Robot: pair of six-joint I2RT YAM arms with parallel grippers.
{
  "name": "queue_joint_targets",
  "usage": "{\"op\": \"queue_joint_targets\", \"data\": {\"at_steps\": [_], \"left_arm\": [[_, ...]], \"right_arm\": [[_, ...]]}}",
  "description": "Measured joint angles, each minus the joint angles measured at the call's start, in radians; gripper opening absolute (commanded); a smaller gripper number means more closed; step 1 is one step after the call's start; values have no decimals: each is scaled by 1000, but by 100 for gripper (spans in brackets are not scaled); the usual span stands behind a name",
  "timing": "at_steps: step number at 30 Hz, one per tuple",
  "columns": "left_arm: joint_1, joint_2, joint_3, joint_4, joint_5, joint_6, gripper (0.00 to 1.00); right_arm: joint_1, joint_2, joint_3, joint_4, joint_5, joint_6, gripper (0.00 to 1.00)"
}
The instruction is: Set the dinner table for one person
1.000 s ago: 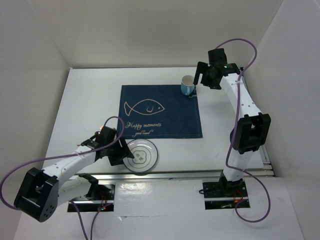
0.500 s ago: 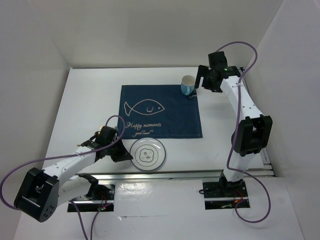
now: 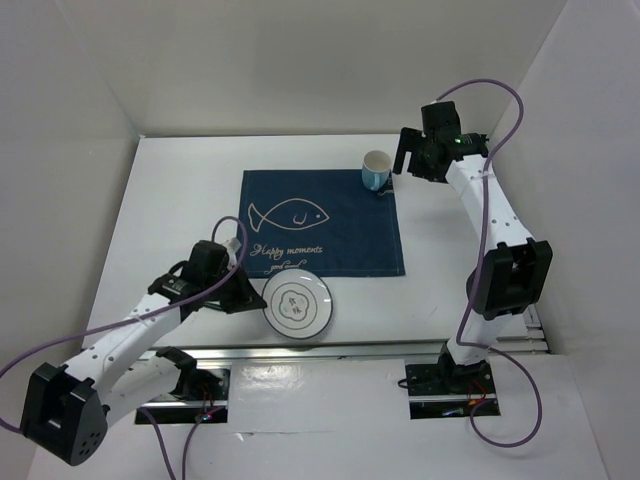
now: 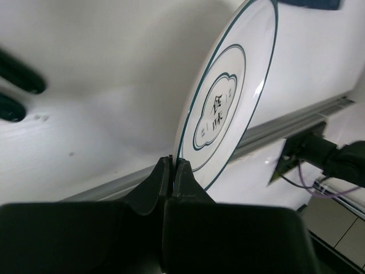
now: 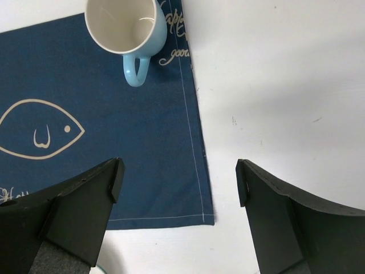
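A white plate (image 3: 298,305) with a dark green rim line and a centre motif sits near the front edge of the dinner table (image 3: 180,190). My left gripper (image 3: 255,298) is shut on the plate's left rim. In the left wrist view, the two fingers (image 4: 173,162) pinch the thin edge of the plate (image 4: 228,103). My right gripper (image 3: 408,158) hangs open at the back right, just right of a light blue cup (image 3: 375,168). Seen from the right wrist, the cup (image 5: 126,23) stands upright and empty, well ahead of the open gripper (image 5: 178,177).
A navy placemat (image 3: 320,225) with a white fish drawing lies at the table's middle, with the cup on its back right corner. A metal rail (image 3: 380,350) runs along the front edge just in front of the plate. White walls enclose the table on three sides.
My left gripper has closed on the plate's rim, and the plate has shifted slightly right. The right gripper has drawn back a little from the cup, still open.
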Motion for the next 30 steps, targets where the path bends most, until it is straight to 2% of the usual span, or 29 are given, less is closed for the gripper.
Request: {"op": "queue_joint_targets", "data": {"at_steps": [8, 14, 17, 24, 30], "left_arm": [[-1, 9, 219, -40, 49, 72, 0], [29, 99, 357, -40, 45, 70, 0], [63, 218, 420, 4, 44, 65, 0], [109, 595, 527, 222, 79, 58, 0], [155, 788, 585, 343, 136, 27, 0]], "right_arm": [[0, -3, -2, -2, 8, 0, 92], [-1, -24, -3, -3, 29, 0, 92], [-3, -58, -13, -1, 34, 1, 92], [-16, -139, -74, -8, 40, 5, 92], [-27, -179, -132, -13, 24, 27, 92]]}}
